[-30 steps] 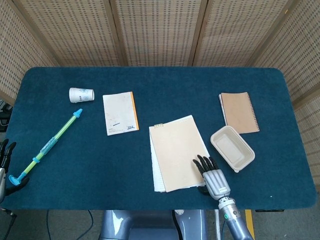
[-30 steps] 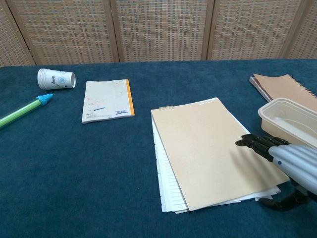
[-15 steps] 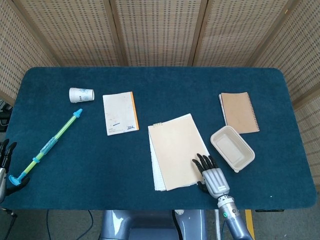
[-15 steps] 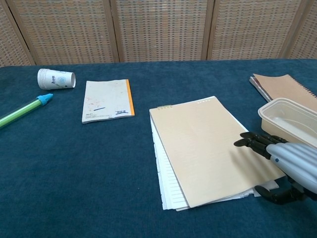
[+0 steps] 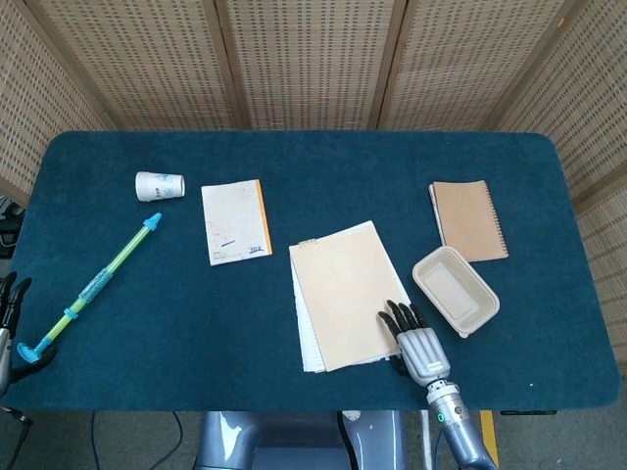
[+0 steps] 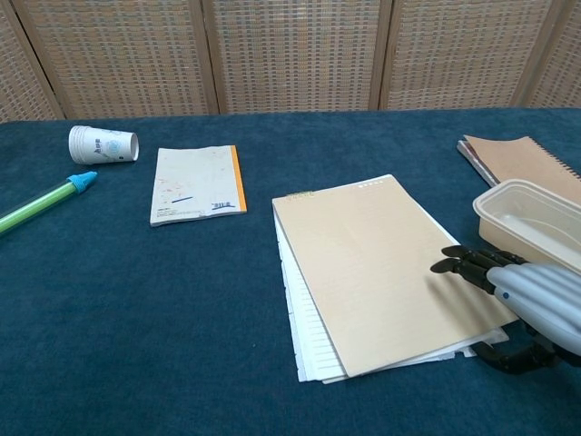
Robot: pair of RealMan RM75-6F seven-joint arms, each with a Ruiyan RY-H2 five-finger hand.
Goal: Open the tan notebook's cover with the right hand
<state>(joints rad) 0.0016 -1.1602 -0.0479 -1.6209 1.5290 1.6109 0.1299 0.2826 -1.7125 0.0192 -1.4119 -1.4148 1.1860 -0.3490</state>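
Note:
The tan notebook (image 5: 338,294) lies mid-table, its cover (image 6: 372,263) sitting askew over white lined pages that show along its left and bottom edges. My right hand (image 5: 419,345) is at the notebook's near right corner. Its fingers (image 6: 463,265) hover above the cover and its thumb (image 6: 508,361) curls below the corner, but it does not yet pinch the cover's edge. The cover is raised only slightly there. My left hand (image 5: 8,311) shows at the far left table edge, fingers apart and holding nothing.
A white plastic container (image 5: 455,290) sits just right of my right hand, with a small brown spiral notebook (image 5: 470,219) behind it. An orange-spined booklet (image 5: 235,221), a tipped paper cup (image 5: 160,185) and a green-blue rod (image 5: 98,284) lie at the left.
The cover's near right corner has shifted left and up a little with my right hand, baring more white page beneath. The left hand has not moved.

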